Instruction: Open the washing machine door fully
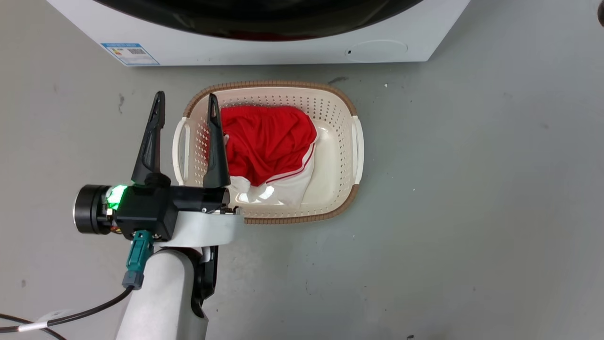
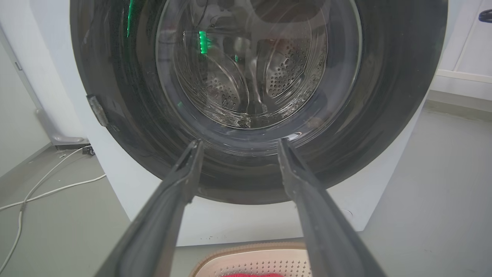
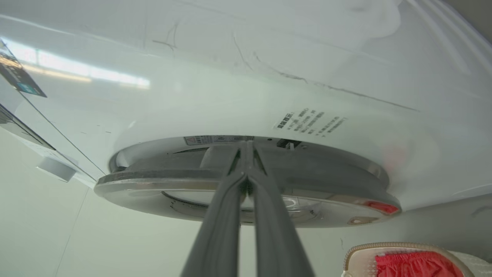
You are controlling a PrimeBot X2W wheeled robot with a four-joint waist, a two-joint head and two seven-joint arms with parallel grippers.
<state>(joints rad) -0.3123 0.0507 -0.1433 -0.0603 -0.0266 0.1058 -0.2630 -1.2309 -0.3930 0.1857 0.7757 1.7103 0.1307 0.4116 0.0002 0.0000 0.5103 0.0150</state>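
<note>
R gripper (image 3: 246, 146): fingers pressed together, nothing seen betw. them. Tips sit at the rim of the washing machine door (image 3: 153, 181), on the machine side of its edge. Judged: closed pair used as a hook behind the rim, to pull rather than pinch. Cannot tell if tips actually touch the door.

L gripper (image 1: 187, 97): fingers spread wide, empty, aimed at door front. In head view it lies over the left rim of the laundry basket (image 1: 273, 85). Its wrist view looks straight into the door's glass bowl, drum holes visible thru it. Prob. held back as standby, off the door; my guess.

Door: stands ajar, with a clear gap to white machine front (image 1: 283, 52). Task at its start.

Basket w/ red garment (image 1: 269, 137) on floor just in front of machine, below door. Door should swing above it, but L arm is near the swing path and may need backing off.
</note>
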